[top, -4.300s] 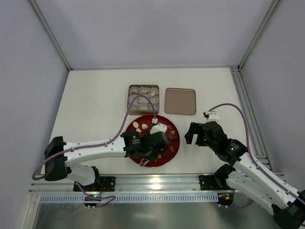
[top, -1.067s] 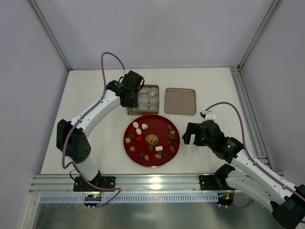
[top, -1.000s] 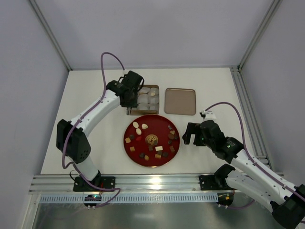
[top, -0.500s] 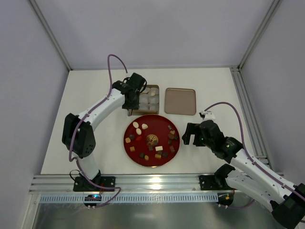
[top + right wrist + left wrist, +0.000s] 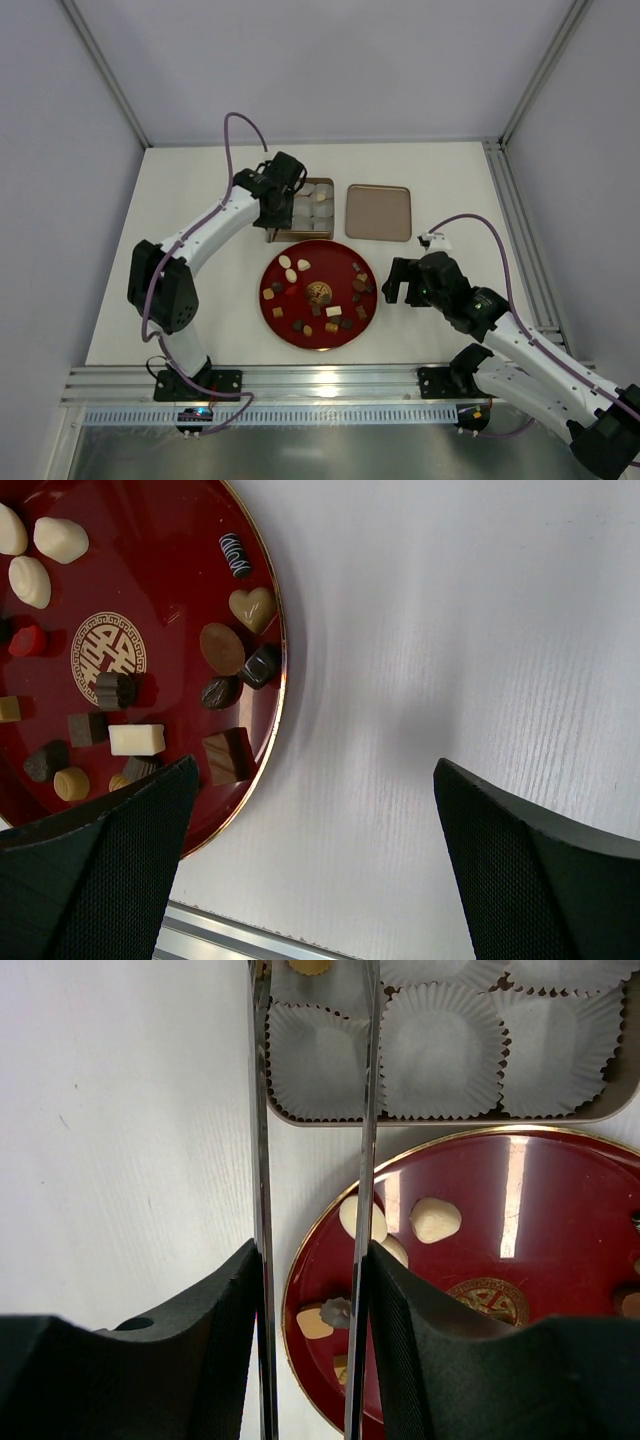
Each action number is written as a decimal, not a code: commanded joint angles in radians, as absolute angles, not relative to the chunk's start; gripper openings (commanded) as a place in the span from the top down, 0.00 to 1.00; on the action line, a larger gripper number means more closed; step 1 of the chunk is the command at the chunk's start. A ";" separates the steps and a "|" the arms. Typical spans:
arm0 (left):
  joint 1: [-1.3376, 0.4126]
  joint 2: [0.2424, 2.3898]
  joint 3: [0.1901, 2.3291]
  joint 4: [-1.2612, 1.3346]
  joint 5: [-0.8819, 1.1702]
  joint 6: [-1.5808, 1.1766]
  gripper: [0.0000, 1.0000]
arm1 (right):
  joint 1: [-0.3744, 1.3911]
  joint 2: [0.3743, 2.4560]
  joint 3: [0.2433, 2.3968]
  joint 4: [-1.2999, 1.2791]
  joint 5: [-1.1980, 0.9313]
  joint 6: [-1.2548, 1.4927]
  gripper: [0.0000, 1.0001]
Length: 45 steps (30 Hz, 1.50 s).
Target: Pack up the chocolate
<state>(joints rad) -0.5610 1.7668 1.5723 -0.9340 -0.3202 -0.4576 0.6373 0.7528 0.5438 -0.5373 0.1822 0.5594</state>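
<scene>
Over the left column of paper cups (image 5: 440, 1055) in the tin (image 5: 450, 1119), the left tool (image 5: 312, 1000) holds its thin blades slightly apart, nothing between them. The chocolate (image 5: 222, 648) lies scattered on the red plate (image 5: 325, 262) on the worktop (image 5: 200, 200). Beside the plate's right rim, the right tool (image 5: 315, 770) gapes wide, empty.

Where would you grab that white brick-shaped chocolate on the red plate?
Come straight down from above, since the white block lies flat on the red plate. Pinch across its narrow width, on the two long straight sides: they are parallel, so it probably won't slip. A dark square crowds one short end, so that way is worse.
</scene>
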 commanded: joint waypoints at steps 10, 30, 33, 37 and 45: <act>-0.690 1.522 1.611 -1.017 -0.299 -0.445 0.55 | 0.634 0.746 0.555 -0.509 0.192 0.557 0.00; -1.155 1.290 1.212 -1.023 -0.339 -0.768 0.55 | 0.634 0.696 0.571 -0.558 0.192 0.560 0.00; -1.203 1.310 1.195 -1.019 -0.353 -0.807 0.55 | 0.634 0.696 0.571 -0.558 0.187 0.561 0.00; -1.239 1.339 1.174 -0.989 -0.347 -0.836 0.55 | 0.634 0.695 0.569 -0.558 0.184 0.563 0.00; -1.273 1.358 1.163 -0.991 -0.351 -0.867 0.55 | 0.634 0.692 0.566 -0.557 0.184 0.563 0.00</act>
<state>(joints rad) -1.2633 1.3598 1.1690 -1.0210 -0.3206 -0.8318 0.6373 0.7109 0.5465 -0.5625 0.1825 0.5594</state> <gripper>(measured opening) 0.451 0.996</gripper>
